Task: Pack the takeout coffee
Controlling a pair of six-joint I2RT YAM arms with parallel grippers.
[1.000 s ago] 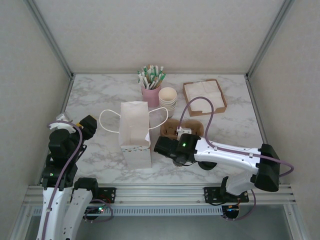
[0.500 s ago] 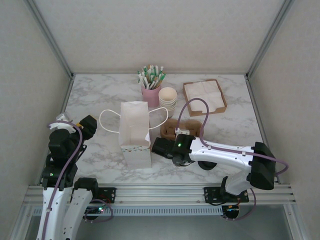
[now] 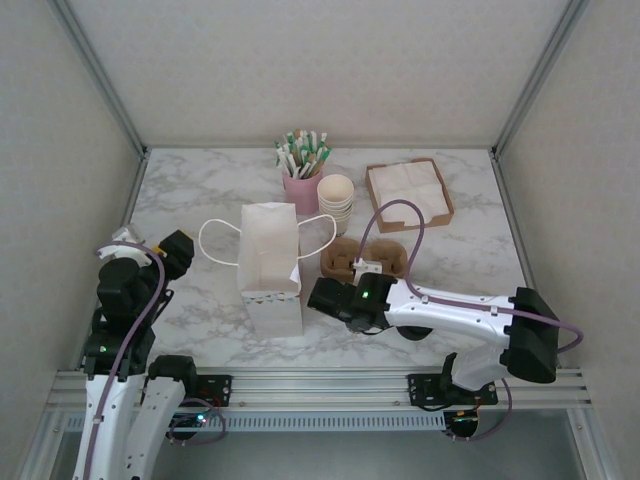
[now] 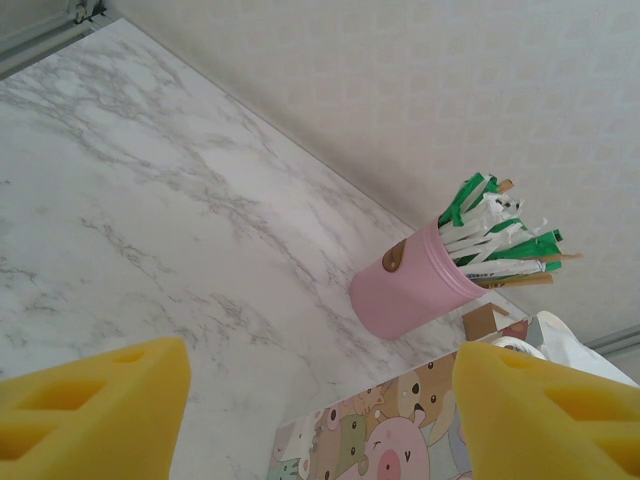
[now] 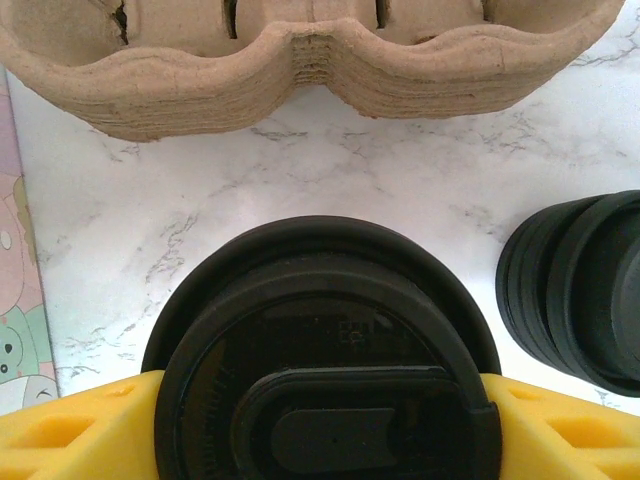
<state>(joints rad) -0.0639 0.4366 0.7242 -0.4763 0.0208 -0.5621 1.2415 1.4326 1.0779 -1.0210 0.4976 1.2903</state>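
Note:
The takeout coffee stands on the marble table, its round black lid seen from straight above in the right wrist view. My right gripper straddles it, with a yellow finger pressed against each side under the lid's rim. From above, that gripper sits just right of the white paper bag, which stands upright. My left gripper hovers open at the table's left edge, nothing between its fingers.
A brown pulp cup carrier lies just behind the coffee. A stack of loose black lids sits close on its right. A pink holder of straws, stacked paper cups and a napkin box stand further back.
The right gripper's fingers have drawn in around the coffee. The right arm shifted slightly left, then back. The left arm has not moved.

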